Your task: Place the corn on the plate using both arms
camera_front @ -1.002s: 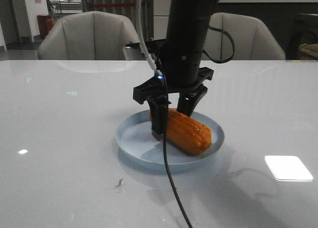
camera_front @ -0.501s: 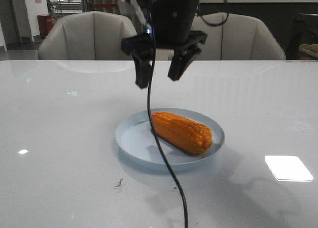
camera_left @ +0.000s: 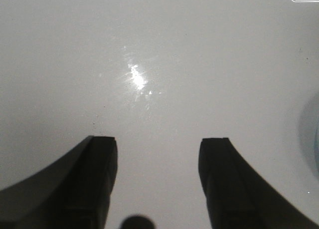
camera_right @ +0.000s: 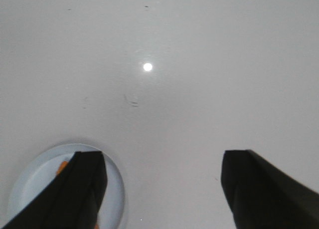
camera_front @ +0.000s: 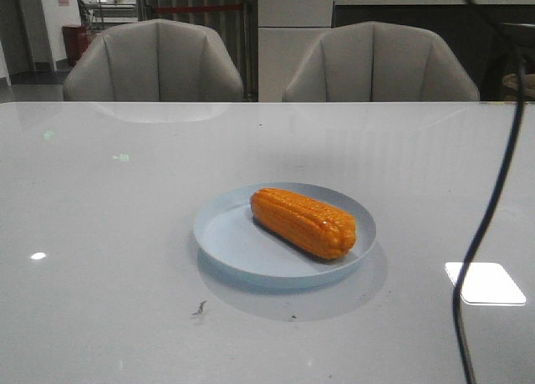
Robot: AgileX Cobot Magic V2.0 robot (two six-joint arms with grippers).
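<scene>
The corn [camera_front: 303, 222] lies on the plate [camera_front: 226, 233], so the task looks done, with both claws, left [camera_left: 157, 181] and right [camera_right: 162, 189], spread wide and empty above the table [camera_front: 125, 192].

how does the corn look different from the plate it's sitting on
The corn is orange with bumpy rows of kernels; the plate is pale blue and smooth. The corn is a long tapered cob lying on its side; the plate is round, shallow and wider than the corn. Both look glossy.

corn [camera_front: 303, 222] on plate [camera_front: 227, 233]; chairs [camera_front: 153, 59] behind table [camera_front: 100, 233]
</scene>
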